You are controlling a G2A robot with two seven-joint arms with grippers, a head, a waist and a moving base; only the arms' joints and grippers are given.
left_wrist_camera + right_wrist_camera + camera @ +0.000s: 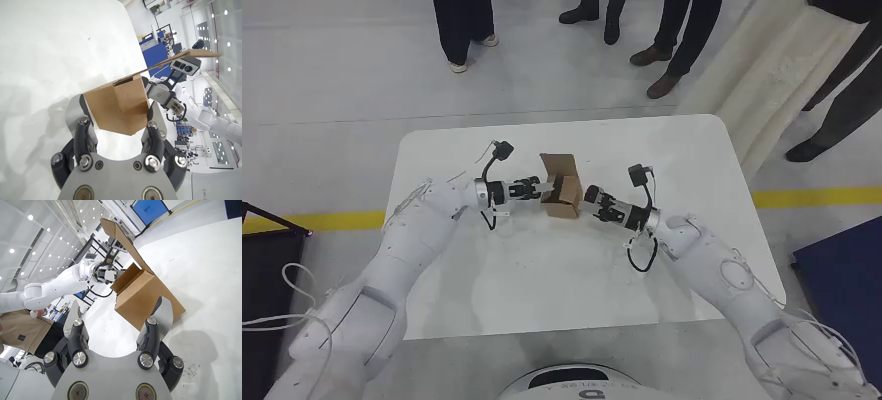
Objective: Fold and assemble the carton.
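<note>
Carton (562,192) being clasped at its nine o'clock by the left gripper (541,187), likely for steadying; wide-spread right gripper (591,195) set against it at three o'clock.

a short printed mark with wave lines stands on the white casing (211,186); a small white logo line on the blue screen (149,208) is too small to read.
</note>
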